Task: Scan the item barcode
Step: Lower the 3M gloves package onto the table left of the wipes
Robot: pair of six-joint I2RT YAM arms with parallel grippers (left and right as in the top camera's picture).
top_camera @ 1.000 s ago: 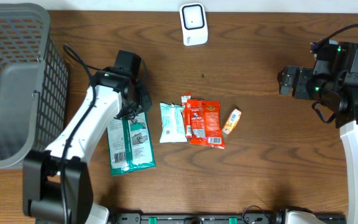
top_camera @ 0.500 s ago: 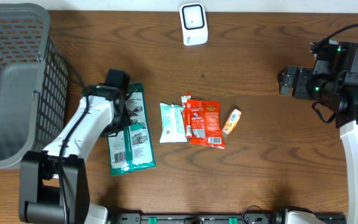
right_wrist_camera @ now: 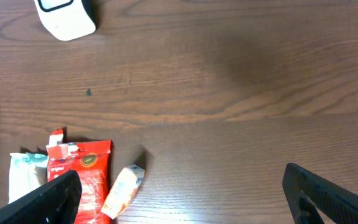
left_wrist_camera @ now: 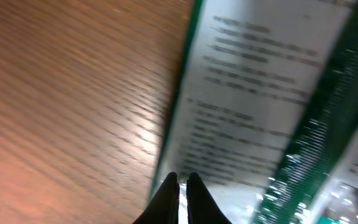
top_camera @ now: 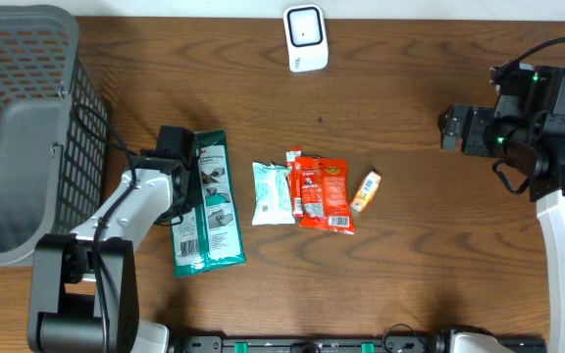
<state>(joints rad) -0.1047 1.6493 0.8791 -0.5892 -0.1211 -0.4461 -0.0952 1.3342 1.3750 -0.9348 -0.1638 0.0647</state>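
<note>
Packet edge, left fingers closed

My left gripper (left_wrist_camera: 179, 184) has its fingers pressed together at the left edge of the flat green-and-white plastic packet (top_camera: 214, 224) on the brown wooden table (top_camera: 410, 127). I cannot tell if they catch it. My right gripper (right_wrist_camera: 182, 173) is spread wide, well apart.

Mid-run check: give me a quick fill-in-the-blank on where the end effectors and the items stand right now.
1. The left end effector is ___, its tips at the left edge of the green packet.
2. The right end effector is ___ and holds nothing.
3. The red packet lies ___ the pale teal packet and the small orange item.

Missing words: shut; open; between.
</note>
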